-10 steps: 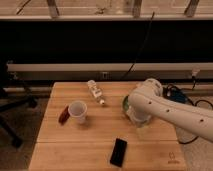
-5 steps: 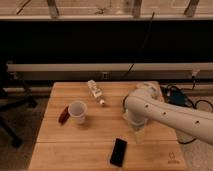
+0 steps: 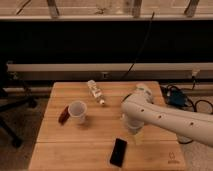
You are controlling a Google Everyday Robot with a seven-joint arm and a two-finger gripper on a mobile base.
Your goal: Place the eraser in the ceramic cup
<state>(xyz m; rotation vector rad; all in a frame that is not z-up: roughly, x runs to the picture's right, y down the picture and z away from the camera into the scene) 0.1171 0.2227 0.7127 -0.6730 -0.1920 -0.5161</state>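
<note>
The eraser is a flat black slab lying on the wooden table near its front edge, at the middle. The ceramic cup is a small white tapered cup standing upright on the left half of the table. My white arm reaches in from the right. The gripper points down at the table, just right of and behind the eraser and well to the right of the cup.
A reddish-brown stick lies just left of the cup. A small clear bottle lies on its side at the back middle. Cables and a blue object lie on the floor to the right. A chair base stands at left.
The arm has swung left and toward the front of the table, bringing the gripper down near the eraser. It now covers the green bowl seen earlier. Eraser and cup have not moved.
</note>
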